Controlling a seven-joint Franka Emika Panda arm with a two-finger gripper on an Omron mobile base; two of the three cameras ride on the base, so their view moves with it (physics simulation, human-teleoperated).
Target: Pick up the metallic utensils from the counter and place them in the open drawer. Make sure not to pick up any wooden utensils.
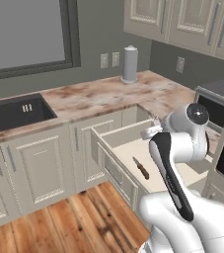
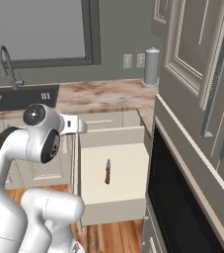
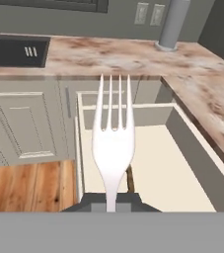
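Observation:
My gripper [image 3: 111, 201] is shut on the handle of an all-white fork [image 3: 113, 141], one of the metallic utensils, whose tines point away from the hand. The fork hangs above the near part of the open cream drawer [image 3: 182, 143], over its pale floor. The hand [image 1: 151, 131] reaches out over the drawer [image 1: 114, 136] from the arm's wrist. Inside the drawer [image 2: 111, 136] lies the dark-handled knife [image 1: 141, 168] [image 2: 107, 172], flat on the floor; in the hand view its handle [image 3: 130, 179] peeks out just behind the fork's neck.
A marbled sink counter [image 1: 98, 96] runs behind the drawer, with a dark sink [image 1: 15, 113] at the left and a paper towel roll [image 1: 130, 64] at the back. Cream cabinet doors [image 1: 34, 168] stand left of the drawer. A dark oven front [image 2: 182, 212] borders the right side.

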